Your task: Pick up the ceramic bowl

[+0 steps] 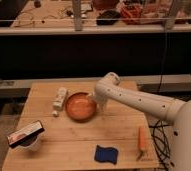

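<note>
Wood is left bare at 6 o'clock of the ceramic bowl, which is set on the tabletop toward 12 o'clock. The tool is seen released at the bowl's 3 o'clock rim.
</note>
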